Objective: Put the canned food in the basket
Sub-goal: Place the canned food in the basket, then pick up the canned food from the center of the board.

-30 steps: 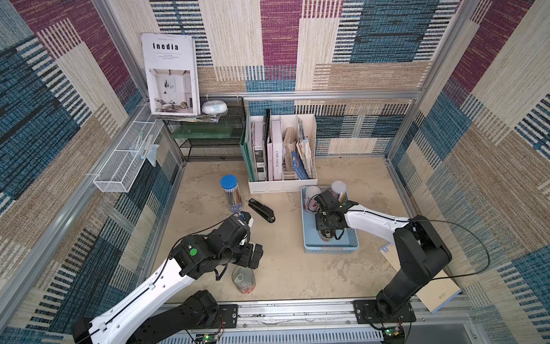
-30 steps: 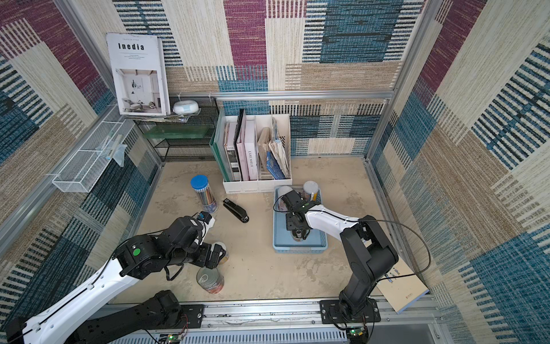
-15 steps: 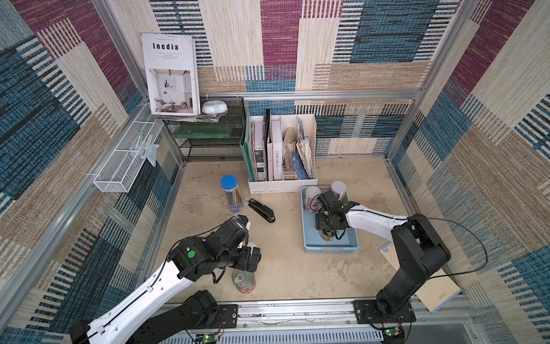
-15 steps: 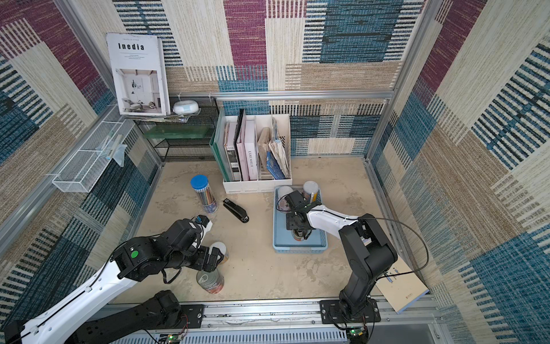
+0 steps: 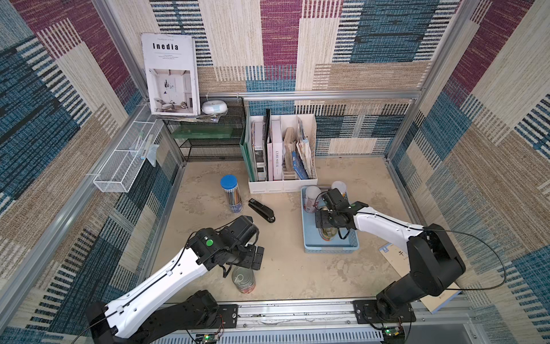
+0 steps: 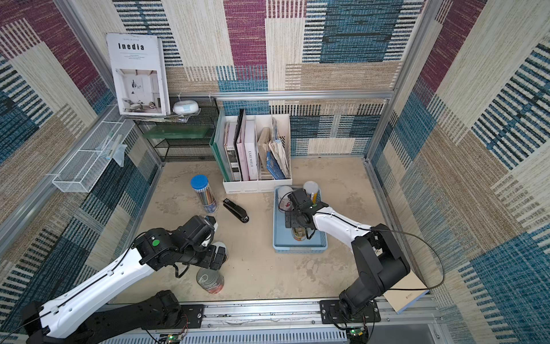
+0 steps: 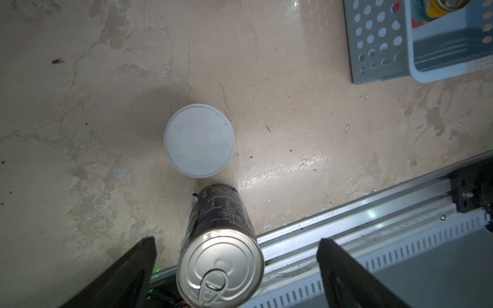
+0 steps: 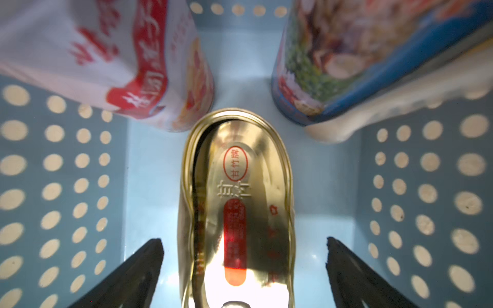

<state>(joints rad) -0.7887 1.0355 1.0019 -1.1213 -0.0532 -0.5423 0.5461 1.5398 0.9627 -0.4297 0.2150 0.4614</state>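
In the blue basket (image 8: pixel 66 186) the gold tin (image 8: pixel 237 202) lies between the spread, untouching jaws of the right tool (image 8: pixel 243 240) — the left tool (image 7: pixel 237 239), also released, hovers over the steel can (image 7: pixel 221 269) on the counter (image 7: pixel 293 120).

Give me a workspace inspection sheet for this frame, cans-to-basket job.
Surface: beige mottled tabletop, scuffed, no spills seen.
Job's things: basket holds red-label can, blue-label can and gold oval tin; steel pull-ring can and white-lidded can stand outside on the tabletop.
Clutter: pencil tube, stapler, file holder, tan pad.
Grippers: left gripper open over the steel pull-ring can, holding nothing; right gripper open, fingers either side of the gold oval tin, gaps showing.
Cables: black cable loops off the right arm, clear of the basket.
Surroundings: patterned fabric walls, wire mesh basket, magazine on black shelf.
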